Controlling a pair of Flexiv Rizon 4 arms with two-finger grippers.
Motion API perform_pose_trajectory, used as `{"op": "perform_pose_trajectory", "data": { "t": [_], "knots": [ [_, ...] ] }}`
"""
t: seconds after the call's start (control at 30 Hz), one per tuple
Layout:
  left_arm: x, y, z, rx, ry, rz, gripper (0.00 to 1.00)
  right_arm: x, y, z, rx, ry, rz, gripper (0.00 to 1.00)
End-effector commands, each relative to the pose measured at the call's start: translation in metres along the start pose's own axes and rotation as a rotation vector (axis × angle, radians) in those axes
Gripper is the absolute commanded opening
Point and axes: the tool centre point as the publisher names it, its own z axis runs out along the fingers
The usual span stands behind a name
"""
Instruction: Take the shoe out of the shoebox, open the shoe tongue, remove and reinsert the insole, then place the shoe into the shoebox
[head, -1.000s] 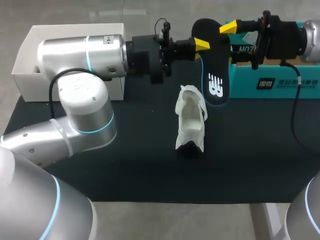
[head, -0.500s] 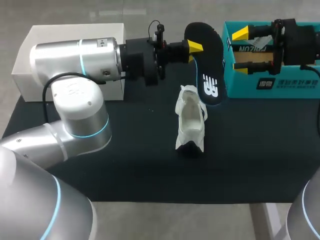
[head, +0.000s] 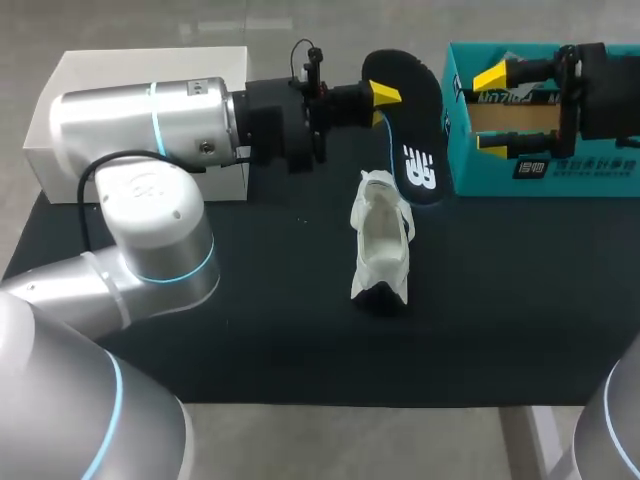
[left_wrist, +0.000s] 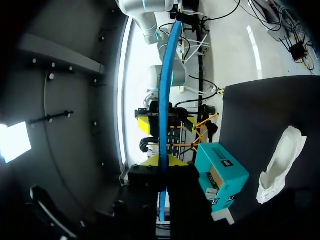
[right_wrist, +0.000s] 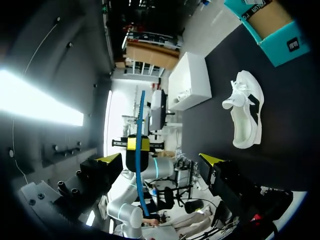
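Observation:
My left gripper (head: 385, 93) is shut on the toe end of a black insole (head: 410, 135) with a blue edge, which hangs above the mat with its heel pointing down. In the left wrist view the insole (left_wrist: 164, 95) shows edge-on between my left gripper's (left_wrist: 162, 161) yellow tips. My right gripper (head: 492, 110) stands open to the right of the insole, over the teal shoebox (head: 580, 165), with nothing in it. The white shoe (head: 382, 240) lies on the black mat below the insole. The right wrist view has the insole (right_wrist: 139, 165) ahead of my open right gripper (right_wrist: 161, 159).
A white box (head: 70, 130) stands at the table's back left, partly hidden by my left arm. The teal shoebox (right_wrist: 265, 25) is open at the back right. The black mat (head: 300, 330) spreads in front of the shoe (right_wrist: 245, 115).
My right gripper has let go of the insole, opened wide and drawn back to the right over the shoebox. My left gripper has carried the insole slightly left.

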Motion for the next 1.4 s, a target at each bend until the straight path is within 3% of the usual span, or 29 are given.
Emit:
{"op": "perform_pose_trajectory", "data": {
  "t": [0.03,0.07,0.23,0.4,0.47,0.67,0.83,0.87,1.4],
  "knots": [
    [-0.004,-0.004,0.002,0.014,-0.002,0.010,0.00,-0.015,0.004,0.004,0.158,-0.171,-0.003,1.00],
    [-0.006,-0.004,0.001,0.026,0.000,0.011,0.00,-0.021,0.002,0.002,0.182,-0.202,-0.008,1.00],
    [-0.009,-0.005,0.000,0.032,-0.005,0.011,0.00,-0.045,-0.008,-0.027,0.155,-0.273,-0.016,1.00],
    [-0.008,-0.004,-0.003,0.014,0.001,-0.004,0.00,-0.049,-0.018,-0.058,0.112,-0.339,-0.029,1.00],
    [-0.005,-0.004,-0.005,0.011,0.007,-0.007,0.00,-0.045,-0.022,-0.071,0.071,-0.361,-0.027,1.00],
    [-0.001,-0.006,-0.011,-0.007,0.017,-0.022,0.00,-0.042,-0.030,-0.108,-0.179,-0.448,-0.002,1.00],
    [0.000,-0.007,-0.014,-0.001,0.033,-0.021,0.00,-0.050,-0.025,-0.116,-0.251,-0.516,0.030,1.00],
    [0.000,-0.006,-0.015,0.000,0.033,-0.020,0.00,-0.054,-0.021,-0.116,-0.254,-0.582,0.096,1.00],
    [-0.003,-0.006,-0.009,-0.003,0.027,-0.030,0.00,-0.054,-0.021,-0.116,-0.254,-0.582,0.096,1.00]
  ]
}}
